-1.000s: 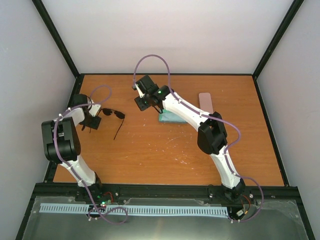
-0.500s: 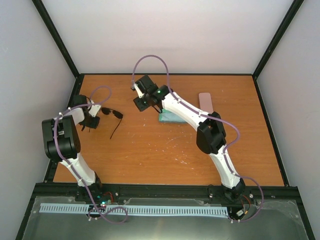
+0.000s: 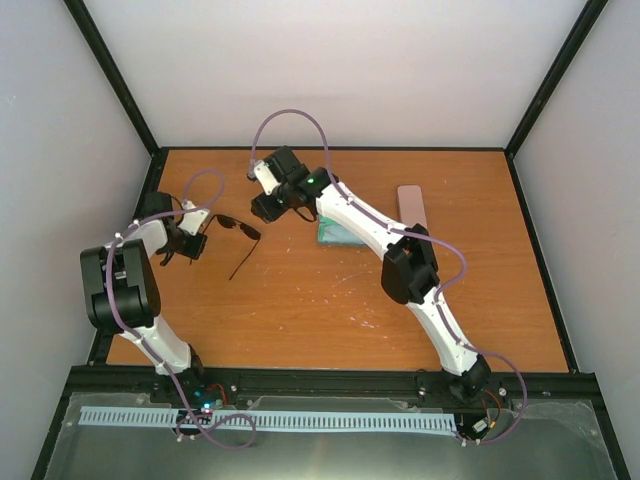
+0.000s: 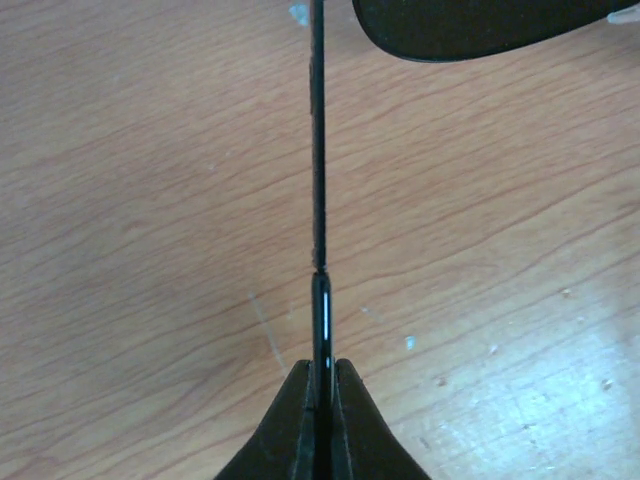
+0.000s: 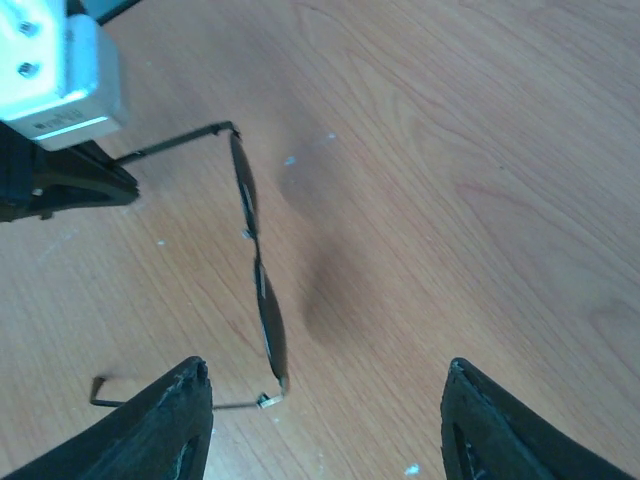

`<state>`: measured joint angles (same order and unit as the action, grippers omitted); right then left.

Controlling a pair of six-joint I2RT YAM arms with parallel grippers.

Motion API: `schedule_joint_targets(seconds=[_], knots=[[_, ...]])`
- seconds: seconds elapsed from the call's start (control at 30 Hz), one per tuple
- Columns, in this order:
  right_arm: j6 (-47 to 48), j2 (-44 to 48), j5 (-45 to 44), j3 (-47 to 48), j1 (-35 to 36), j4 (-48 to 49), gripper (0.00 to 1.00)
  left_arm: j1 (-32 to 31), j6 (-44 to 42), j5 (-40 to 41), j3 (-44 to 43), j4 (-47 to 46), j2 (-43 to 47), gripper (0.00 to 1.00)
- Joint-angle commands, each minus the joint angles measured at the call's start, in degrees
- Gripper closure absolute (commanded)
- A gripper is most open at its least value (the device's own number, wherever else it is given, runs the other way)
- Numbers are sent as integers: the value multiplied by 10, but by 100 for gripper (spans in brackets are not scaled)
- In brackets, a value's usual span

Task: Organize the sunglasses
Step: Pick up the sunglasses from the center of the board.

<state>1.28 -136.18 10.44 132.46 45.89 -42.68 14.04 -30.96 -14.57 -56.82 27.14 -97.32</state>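
pinching one thin arm of the black sunglasses [image 3: 246,231], the left gripper [image 4: 320,378] has its fingers pressed together on it. in the left wrist view the slim black rod runs straight up from between the two dark tips to a dark lens at the top edge. the sunglasses are at the left rear of the wooden table [image 3: 330,310], unfolded, with the two lenses side by side and the free arm trailing toward the near edge. whether the frame rests on the wood or hangs just above it cannot be told.

the right gripper [image 5: 325,372] hovers over the same pair with its fingers wide apart and nothing between them. its wrist view looks down on the lenses edge-on, with the hinge of the free arm just beside the left-hand finger and the left gripper at the upper left corner, clamped on the other arm.

a light-blue cloth [image 3: 333,238] lies partly under the right forearm — and a pink case [image 3: 411,204] sits beyond it, toward the right rear.
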Motion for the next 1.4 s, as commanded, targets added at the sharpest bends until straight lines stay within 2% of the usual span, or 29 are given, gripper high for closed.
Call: schedule_joint_targets(seconds=[0.0,0.37,0.53,0.73,0.83,0.97,1.07,1.13,1.37], knots=[[14,-18,73,30,2,-2,38,4,-22,-57,-1,15,11,99],[27,-56,127,57,9,-34,40,-18,-31,-65,-37,38,-8,99],[28,-73,126,64,15,-51,41,-46,-37,-59,-47,39,-15,99],[31,-77,127,64,15,-63,50,-75,-29,-63,-62,40,-26,99],[35,-78,123,58,15,-68,56,-81,-28,-63,-69,42,-30,99],[36,-82,117,53,15,-75,72,-87,-27,-63,-81,45,-35,99],[37,-86,106,53,15,-81,79,-91,-27,-64,-89,47,-38,99],[40,-85,97,49,15,-83,80,-93,-28,-63,-92,48,-39,99],[45,-86,64,39,15,-83,97,-99,-27,-64,-105,54,-37,99]])
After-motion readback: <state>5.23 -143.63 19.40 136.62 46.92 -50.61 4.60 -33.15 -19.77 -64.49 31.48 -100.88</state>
